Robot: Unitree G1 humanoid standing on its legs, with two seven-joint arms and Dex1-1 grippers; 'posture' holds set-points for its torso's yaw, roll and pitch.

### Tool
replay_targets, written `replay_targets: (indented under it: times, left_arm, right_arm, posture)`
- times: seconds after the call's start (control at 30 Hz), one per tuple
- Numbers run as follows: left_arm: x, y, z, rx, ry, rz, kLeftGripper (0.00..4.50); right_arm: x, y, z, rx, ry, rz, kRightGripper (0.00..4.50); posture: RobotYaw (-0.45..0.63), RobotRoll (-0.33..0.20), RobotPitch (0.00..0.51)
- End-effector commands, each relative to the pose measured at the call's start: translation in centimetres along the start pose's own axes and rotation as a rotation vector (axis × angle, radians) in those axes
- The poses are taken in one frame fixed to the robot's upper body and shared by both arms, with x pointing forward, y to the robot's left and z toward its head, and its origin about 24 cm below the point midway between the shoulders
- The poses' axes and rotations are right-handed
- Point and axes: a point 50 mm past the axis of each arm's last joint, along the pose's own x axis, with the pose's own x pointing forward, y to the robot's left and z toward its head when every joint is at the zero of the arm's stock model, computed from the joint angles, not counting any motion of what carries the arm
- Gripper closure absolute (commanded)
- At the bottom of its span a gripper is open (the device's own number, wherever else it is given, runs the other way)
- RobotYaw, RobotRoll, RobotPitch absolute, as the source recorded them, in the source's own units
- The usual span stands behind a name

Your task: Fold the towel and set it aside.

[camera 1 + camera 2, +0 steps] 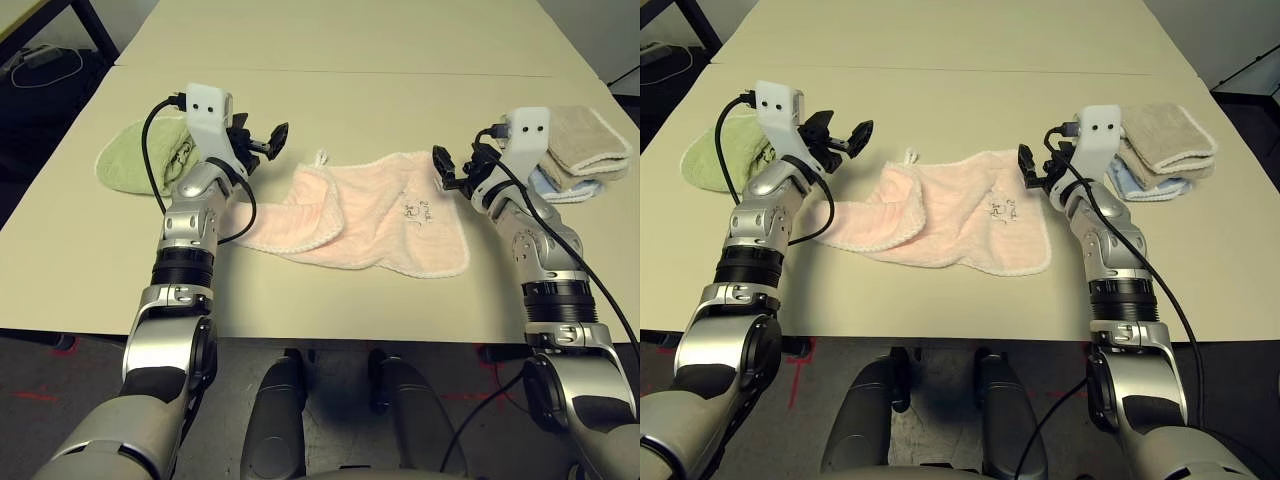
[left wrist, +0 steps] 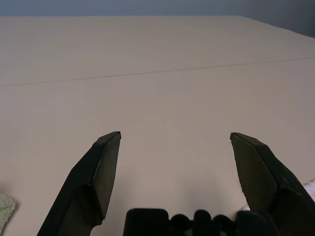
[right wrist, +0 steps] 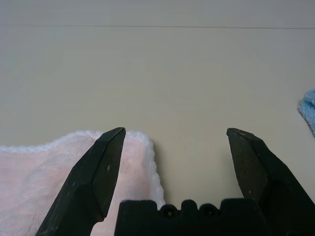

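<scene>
Pink terry, the towel (image 1: pixel 365 215) lies rumpled and unfolded between my left gripper (image 1: pixel 272 140) and right gripper (image 1: pixel 452 168), both wide open, empty; all folding remains.

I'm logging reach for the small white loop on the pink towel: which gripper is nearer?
Left. The left gripper is just left of the loop; the right gripper hangs over the towel's far right corner.

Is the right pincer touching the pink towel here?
Apart. The right wrist view shows the right pincer open above the pink towel, nothing between its fingers, its corner lying flat beneath.
</scene>
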Motion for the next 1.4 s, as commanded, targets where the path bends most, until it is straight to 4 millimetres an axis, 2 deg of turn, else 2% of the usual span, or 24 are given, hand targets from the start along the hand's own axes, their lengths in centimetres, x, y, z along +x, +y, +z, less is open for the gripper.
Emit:
replay_targets:
  times: [0.03,0.37,0.7,0.9,1.17,1.4]
  left_arm:
    - [0.1,-0.7,0.0,0.003,-0.008,-0.021,0.0]
    - [0.1,-0.5,0.0,0.004,-0.012,-0.005,0.0]
    - [-0.5,0.7,0.1,0.032,-0.094,0.124,0.0]
    - [-0.6,0.6,-0.1,0.035,-0.093,0.13,0.0]
    - [-1.4,1.2,-0.4,0.117,-0.089,0.365,0.0]
    - [-2.1,1.3,-0.3,0.15,-0.087,0.433,0.0]
  right_arm:
    - [-0.3,-0.1,0.0,0.002,-0.015,-0.001,0.01]
    - [-0.3,-0.3,0.2,-0.006,-0.024,-0.002,0.01]
    - [-0.3,-1.5,0.4,-0.032,-0.151,-0.06,0.01]
    - [-0.2,-1.7,0.5,-0.05,-0.164,-0.049,0.01]
    - [0.3,-2.4,1.0,-0.082,-0.211,0.054,0.01]
    - [0.6,-2.2,0.9,-0.098,-0.206,0.078,0.01]
  posture:
    - [0.02,0.0,0.167]
    - [0.02,0.0,0.164]
    - [0.03,0.0,0.167]
    - [0.03,0.0,0.17]
    - [0.06,0.0,0.178]
    - [0.08,0.0,0.184]
